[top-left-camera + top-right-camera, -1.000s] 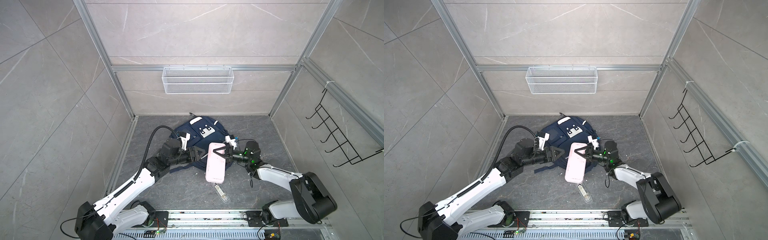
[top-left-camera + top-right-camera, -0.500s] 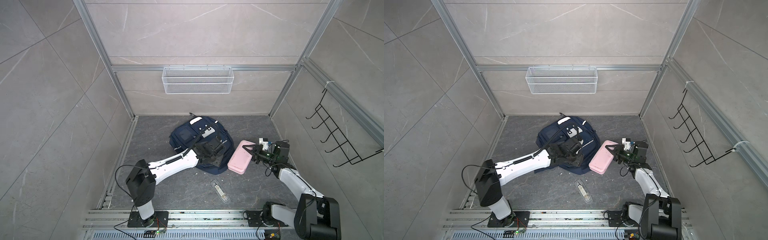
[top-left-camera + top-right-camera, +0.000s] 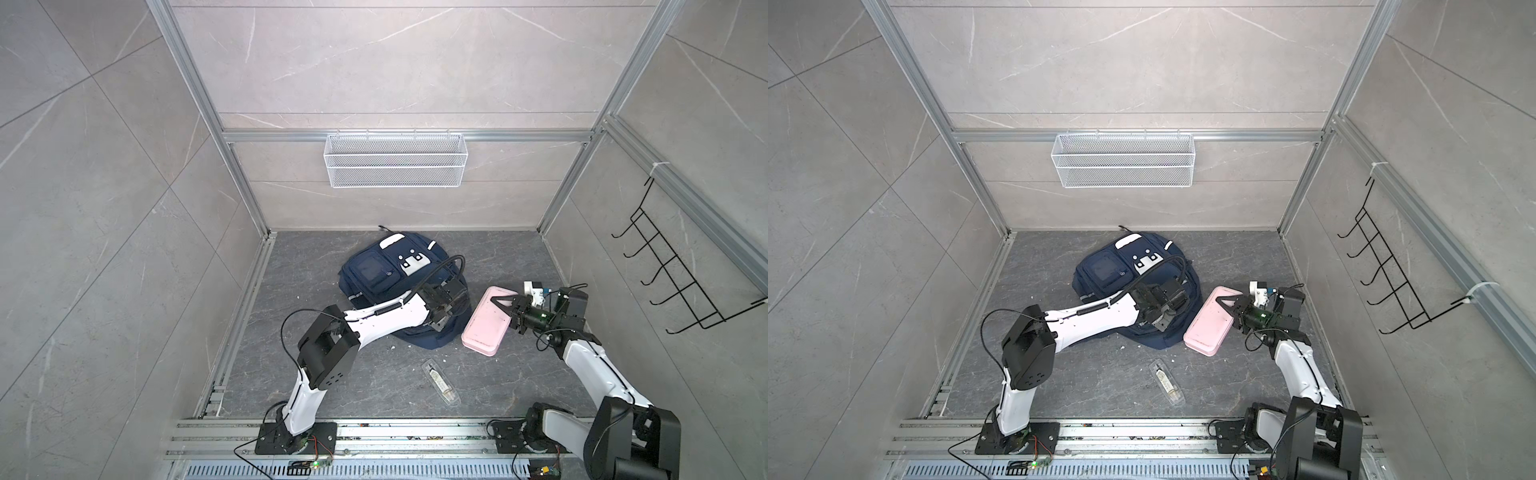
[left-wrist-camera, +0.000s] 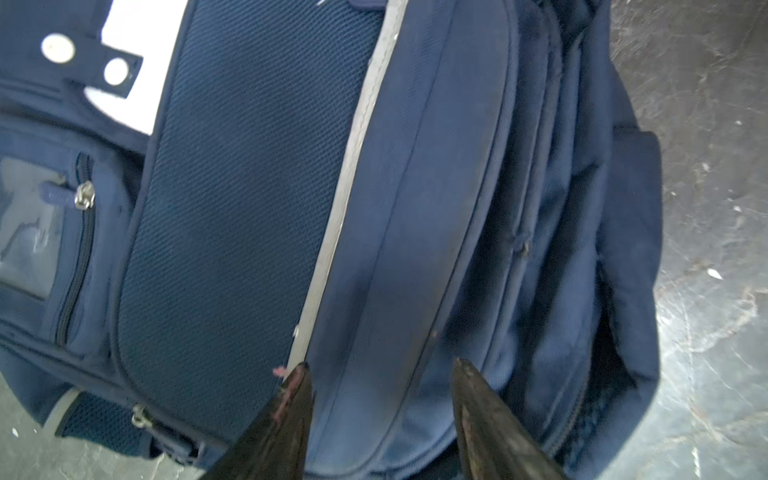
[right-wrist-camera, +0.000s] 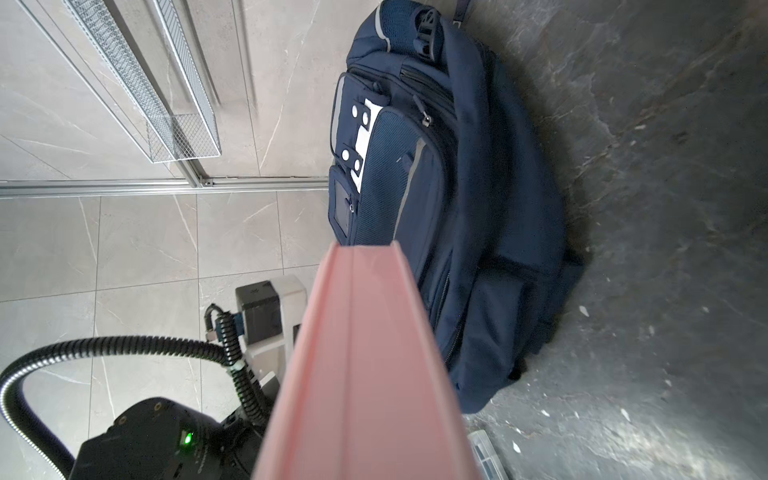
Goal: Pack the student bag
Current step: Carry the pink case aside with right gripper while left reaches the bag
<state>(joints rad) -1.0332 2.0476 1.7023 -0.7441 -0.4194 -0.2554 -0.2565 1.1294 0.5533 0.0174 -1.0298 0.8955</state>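
Note:
The navy student bag (image 3: 386, 270) (image 3: 1113, 270) lies flat on the grey floor with its white dotted patch facing up. My left gripper (image 3: 444, 319) (image 3: 1162, 322) hangs low over the bag's right-hand side. In the left wrist view its jaws (image 4: 380, 365) stand open over a blue fabric fold (image 4: 395, 249), beside a silver stripe, gripping nothing. To the right of the bag, my right gripper (image 3: 505, 305) (image 3: 1229, 305) is shut on a flat pink box (image 3: 484, 328) (image 3: 1206, 328). The box (image 5: 361, 374) is tilted and hides the fingers in the right wrist view.
A clear plastic case (image 3: 440, 381) (image 3: 1167, 382) lies on the floor nearer the front rail. A white wire basket (image 3: 395, 160) hangs on the back wall and a black hook rack (image 3: 673, 282) on the right wall. Small white crumbs dot the floor.
The right gripper has carried the pink box from over the bag's near edge to the bag's right. The left gripper has crossed to the bag's right side, its jaws narrowing slightly.

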